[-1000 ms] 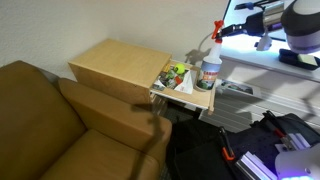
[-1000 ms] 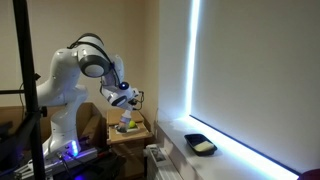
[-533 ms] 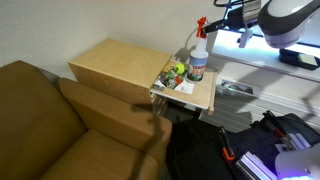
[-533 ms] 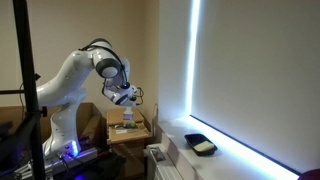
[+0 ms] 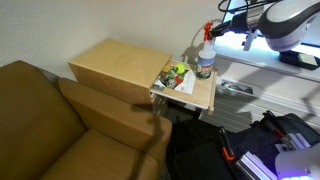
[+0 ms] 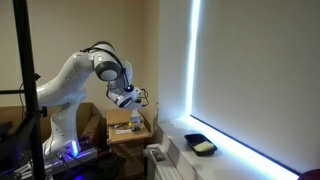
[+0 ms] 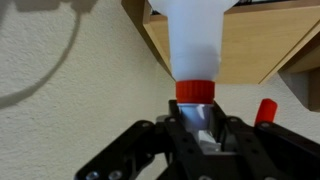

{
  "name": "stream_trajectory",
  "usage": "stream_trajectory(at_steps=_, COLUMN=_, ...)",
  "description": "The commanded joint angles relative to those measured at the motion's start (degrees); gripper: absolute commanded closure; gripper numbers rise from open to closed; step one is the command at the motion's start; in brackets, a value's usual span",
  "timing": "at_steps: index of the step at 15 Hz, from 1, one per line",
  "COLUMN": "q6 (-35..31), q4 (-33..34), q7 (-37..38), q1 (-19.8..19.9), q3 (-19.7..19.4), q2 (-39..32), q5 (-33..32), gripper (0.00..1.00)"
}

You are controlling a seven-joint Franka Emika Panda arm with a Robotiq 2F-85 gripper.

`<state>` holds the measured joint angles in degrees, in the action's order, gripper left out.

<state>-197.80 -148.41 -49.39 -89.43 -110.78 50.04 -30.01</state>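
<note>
Tool [image 7: 196, 122] is pinching a white plastic spray bottle [image 7: 200, 35] with a red collar and red trigger. In the wrist view the fingers are pressed in on both sides of the neck, right at the collar. In an exterior view the bottle [image 5: 205, 62] hangs upright at the back edge of the small light-wood cabinet's open drawer [image 5: 200, 98], just beside a green object [image 5: 176, 70] and some white paper [image 5: 185, 86] — can't tell if its base touches. It has a bluish label — way too small to read. Brown sofa [image 5: 50, 120] sits well apart.

Upright white spray bottle [image 5: 205, 63], apparently aloft
</note>
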Motion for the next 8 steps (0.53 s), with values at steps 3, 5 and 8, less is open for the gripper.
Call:
stream_trajectory(at_steps=3, q6=-0.1, q4=2.8, q7=-3.5, q1=0.8, q3=-2.5, q2=7.9, q5=-0.2, gripper=0.92)
stream_trajectory(at_steps=5, q6=0.0, q4=3.3, q7=-3.7, q1=1.0, q3=-3.1, q2=10.0, q5=-0.4, gripper=0.92)
stream_trajectory(at_steps=8, q6=0.0, q4=3.7, q7=-4.0, q1=1.4, q3=-3.3, q2=11.5, q5=-0.4, gripper=0.92)
